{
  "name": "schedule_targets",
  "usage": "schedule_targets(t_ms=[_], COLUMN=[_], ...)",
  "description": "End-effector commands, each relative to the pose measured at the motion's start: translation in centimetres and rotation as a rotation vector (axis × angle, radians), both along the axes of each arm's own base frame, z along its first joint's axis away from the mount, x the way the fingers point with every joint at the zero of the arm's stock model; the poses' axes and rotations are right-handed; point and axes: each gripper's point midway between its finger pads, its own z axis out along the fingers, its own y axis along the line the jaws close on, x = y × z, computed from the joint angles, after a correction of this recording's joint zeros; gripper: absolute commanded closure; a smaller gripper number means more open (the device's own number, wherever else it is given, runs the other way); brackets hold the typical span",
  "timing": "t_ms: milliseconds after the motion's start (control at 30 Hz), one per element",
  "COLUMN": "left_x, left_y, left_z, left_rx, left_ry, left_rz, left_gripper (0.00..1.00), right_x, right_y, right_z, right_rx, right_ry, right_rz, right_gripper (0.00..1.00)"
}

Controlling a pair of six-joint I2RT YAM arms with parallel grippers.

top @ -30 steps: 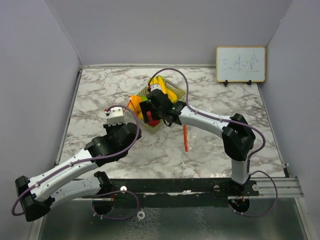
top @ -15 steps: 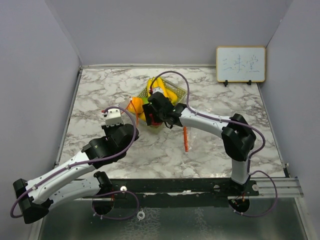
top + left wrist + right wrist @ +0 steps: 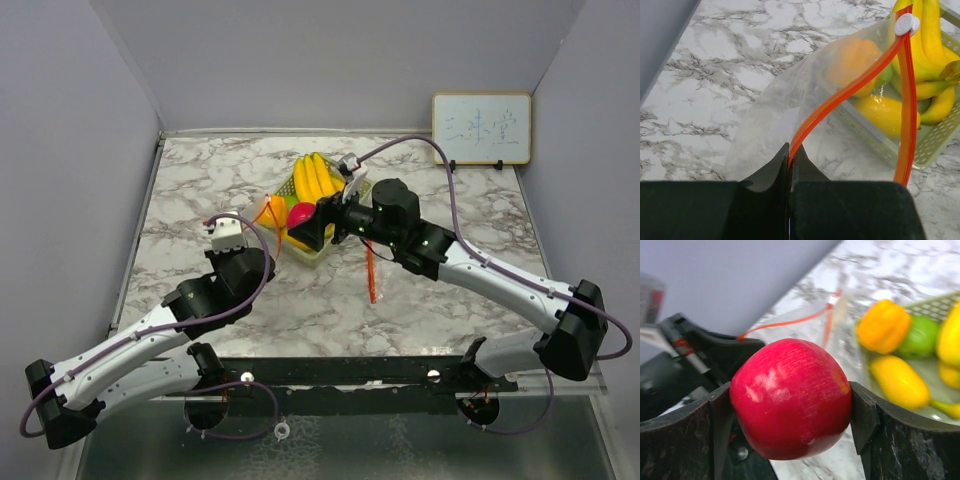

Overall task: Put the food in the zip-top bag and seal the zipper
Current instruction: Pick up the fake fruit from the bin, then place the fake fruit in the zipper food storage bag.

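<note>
Right gripper (image 3: 790,425) is gripping the red apple (image 3: 785,385), one finger pressing each side. A second ago it was standing wider, down among the fruit in the basket (image 3: 932,147). Now its arm is stretching out toward the lower right of the overhead frame and holding the apple up clear of the basket, at centre frame, near the bag mouth.

Left gripper (image 3: 789,162) is staying shut on the orange zipper (image 3: 850,90) of the zip-top bag (image 3: 775,115), pinching one lip at the bottom of its wrist view; that arm is hardly shifting. Zipper is bowing open, with the white slider (image 3: 906,23) sitting at the far end, upper right.

Rest of the food is lying in the basket: bananas (image 3: 312,177), lime (image 3: 920,337), orange-yellow fruit (image 3: 884,325), another yellow piece (image 3: 897,380). One orange fruit is showing through the clear plastic in the left wrist view; cannot tell whether it is inside the bag or behind it.

Reading for the task: the pick looks done and the transfer is beginning. Next move is probably lowering the apple into the held-open mouth. Main risk is the limp free lip folding across the opening. Sealing is not yet started
</note>
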Motion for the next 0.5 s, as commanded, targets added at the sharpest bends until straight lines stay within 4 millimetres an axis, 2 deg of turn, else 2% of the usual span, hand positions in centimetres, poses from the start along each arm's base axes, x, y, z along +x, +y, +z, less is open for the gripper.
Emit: schedule_targets(t_ms=[0,67,167,333,467], left_x=[0.0,0.0,-0.2,-0.4,-0.5], left_y=[-0.5,-0.5,-0.6,-1.2,-1.3], left_z=[0.6,0.6,0.9,1.8,1.5], left_rx=[-0.058,-0.067,-0.103,-0.193,-0.217], left_ry=[-0.029,-0.032,-0.042,-0.073,-0.072], left_rz=[-0.031,-0.035,-0.041,-0.073,-0.076], left_gripper=[1.00,1.00,1.00,1.00,1.00], right_x=[-4.7,-5.6,-5.8,-5.7,-5.0], right_y=[4.1,5.0,6.0,7.0,7.4], right_z=[2.5,2.8,2.6,2.7,2.4], right_rx=[0.216,0.272,0.338,0.437,0.464], right_ry=[0.017,0.034,0.059,0.089,0.115], right_rz=[0.335,0.407,0.453,0.476,0.443], right_gripper=[0.49,0.49,0.51,0.51,0.51])
